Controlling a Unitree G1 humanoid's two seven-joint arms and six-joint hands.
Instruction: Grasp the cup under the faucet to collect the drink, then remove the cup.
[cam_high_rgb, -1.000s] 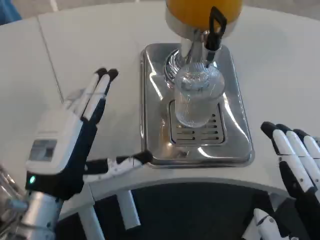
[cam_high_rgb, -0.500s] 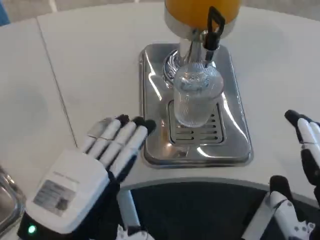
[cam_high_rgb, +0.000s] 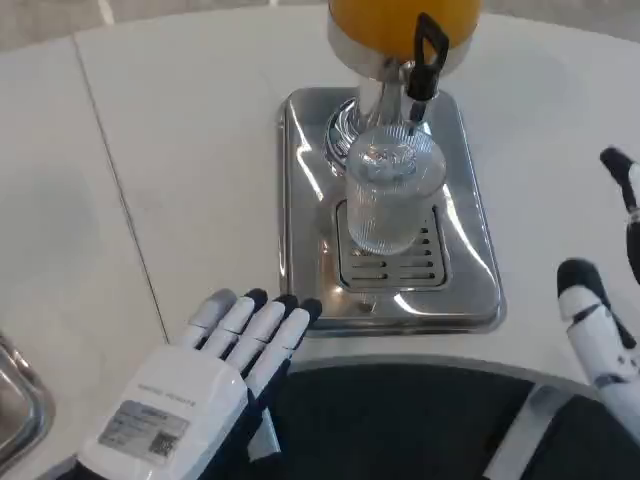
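Labelled left hand (cam_high_rgb: 205, 385) (text unreadable)

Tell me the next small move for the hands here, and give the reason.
Probably bring the right hand forward and leftward, up toward the black faucet handle. The cup stands upright on the steel drip tray under the black-handled faucet, looks empty, and neither hand touches it. The left hand lies at the near table edge, fingers pointing at the tray, holding nothing.
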